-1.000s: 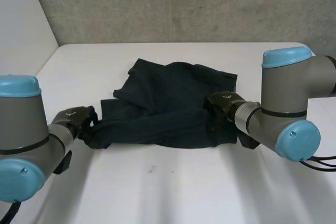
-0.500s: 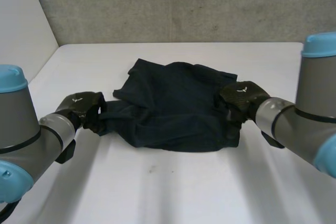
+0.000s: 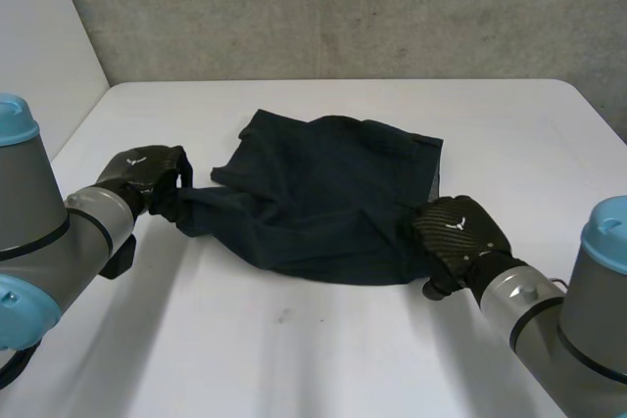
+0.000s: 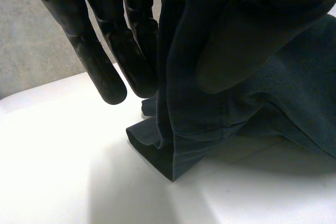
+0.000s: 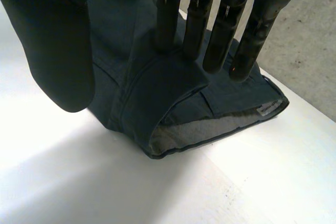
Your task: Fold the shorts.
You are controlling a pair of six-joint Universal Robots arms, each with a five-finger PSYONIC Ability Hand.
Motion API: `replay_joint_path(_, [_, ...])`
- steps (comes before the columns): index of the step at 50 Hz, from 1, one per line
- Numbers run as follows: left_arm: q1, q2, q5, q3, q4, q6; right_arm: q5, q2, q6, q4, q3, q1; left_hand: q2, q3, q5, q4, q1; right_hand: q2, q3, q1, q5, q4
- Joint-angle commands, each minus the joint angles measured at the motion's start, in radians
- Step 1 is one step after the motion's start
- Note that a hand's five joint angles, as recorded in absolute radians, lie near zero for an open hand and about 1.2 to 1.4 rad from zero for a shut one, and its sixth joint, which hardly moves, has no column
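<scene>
While the shorts (image 3: 323, 193) lie rumpled on the table (image 3: 313, 359), the left hand (image 3: 145, 175) is at their left end, and it has a grip. In its wrist view a fold of the dark cloth stands up, pinched between straight fingers (image 4: 105, 61) and the thumb, and that end is lifted off the table. Across the shorts now, the right hand (image 3: 456, 232) sits at their near right corner. Its fingers (image 5: 194, 19) are straight, tips down on the folded edge, the thumb held apart beside the cloth, nothing clasped. A white label (image 5: 269, 108) shows at the shorts' edge beyond those fingertips.
</scene>
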Motion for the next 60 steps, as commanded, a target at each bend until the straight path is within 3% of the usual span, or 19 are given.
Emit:
replay_joint_path(1, [0.0,-0.001,0.0,0.001,0.0,-0.001,0.003,0.109,-0.036,-0.029,-0.074,0.003,0.2,0.206,0.242,0.195,0.279,-0.011,-0.002,0.059,0.003,-0.007])
replay_joint_path(20, [0.038,-0.028,0.002,0.005,0.003,0.0,0.007,0.296,-0.112,-0.107,-0.188,0.003,0.2,0.206,0.242,0.195,0.279,0.18,0.189,0.25,0.194,0.184])
replay_joint_path(24, [0.038,-0.036,0.002,0.004,0.003,0.0,0.012,0.316,-0.122,-0.127,-0.2,0.003,0.2,0.206,0.242,0.195,0.279,0.414,0.423,0.484,0.428,0.418])
replay_joint_path(26, [0.038,-0.039,0.003,0.002,0.003,0.0,0.015,0.322,-0.123,-0.129,-0.211,0.001,0.2,0.206,0.242,0.195,0.279,0.763,0.772,0.833,0.777,0.767])
replay_joint_path(32, [0.034,-0.038,0.006,-0.007,-0.026,0.051,0.017,0.298,-0.114,-0.101,-0.251,-0.008,0.2,0.206,0.242,0.195,0.279,0.805,0.813,0.874,0.818,0.808])
replay_joint_path(38, [0.02,0.072,0.006,0.031,-0.131,0.219,0.017,0.123,-0.12,0.058,-0.356,-0.007,0.2,0.206,0.242,0.195,0.279,0.805,0.813,0.874,0.818,0.808])
replay_joint_path(45, [0.014,0.246,0.005,0.152,-0.218,0.287,0.004,-0.052,-0.117,0.406,-0.658,-0.02,0.2,0.206,0.242,0.195,0.279,0.805,0.813,0.874,0.818,0.808])
replay_joint_path(52, [0.017,0.366,0.005,0.343,-0.262,0.29,0.014,-0.095,-0.118,0.557,-0.908,-0.045,0.2,0.206,0.242,0.195,0.279,0.805,0.813,0.874,0.818,0.808])
replay_joint_path(60, [0.014,0.276,0.005,0.383,-0.311,0.286,0.014,-0.008,-0.122,0.643,-0.953,-0.04,0.2,0.206,0.242,0.195,0.279,0.805,0.813,0.874,0.818,0.808])
